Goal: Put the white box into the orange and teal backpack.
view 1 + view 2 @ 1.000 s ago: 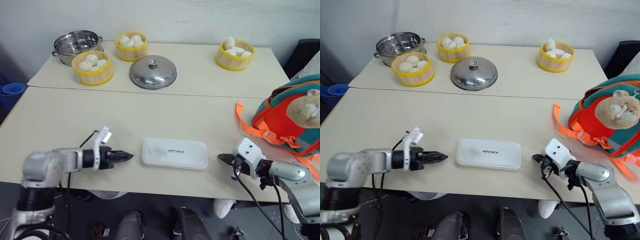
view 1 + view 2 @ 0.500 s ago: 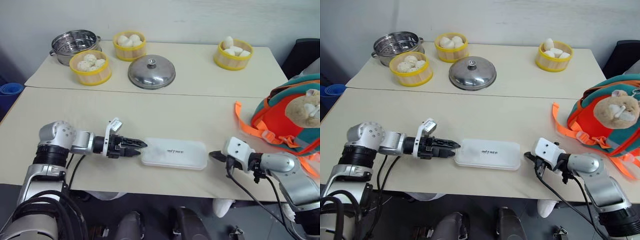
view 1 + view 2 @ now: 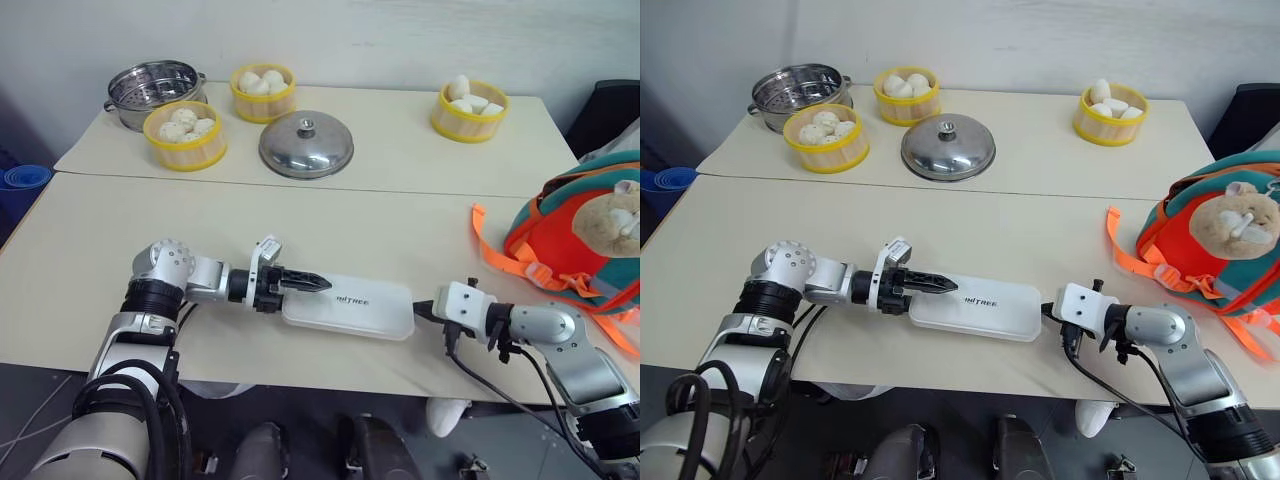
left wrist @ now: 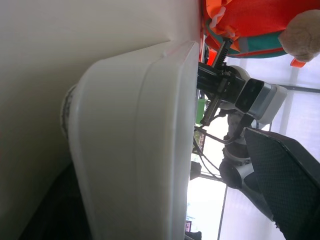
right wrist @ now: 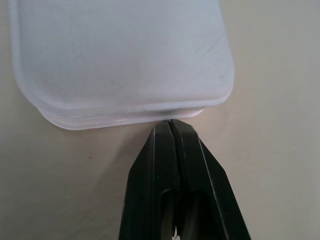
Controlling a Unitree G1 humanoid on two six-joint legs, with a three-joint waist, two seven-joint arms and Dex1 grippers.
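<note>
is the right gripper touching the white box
Touching. In the right wrist view the shut tips of the right gripper press against the near edge of the white box, with no gap between.

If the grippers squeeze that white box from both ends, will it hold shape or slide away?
The white box looks like a rigid moulded case, so it probably holds shape. Its smooth rounded ends may let the right gripper, shut at one edge, slip off. With its left end raised off the table, it may slide or tip.

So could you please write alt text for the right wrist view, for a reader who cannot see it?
The right gripper, its two black fingers pressed shut, has its tip at the short end of the white box. The box is tilted, its far end raised off the beige table.
</note>
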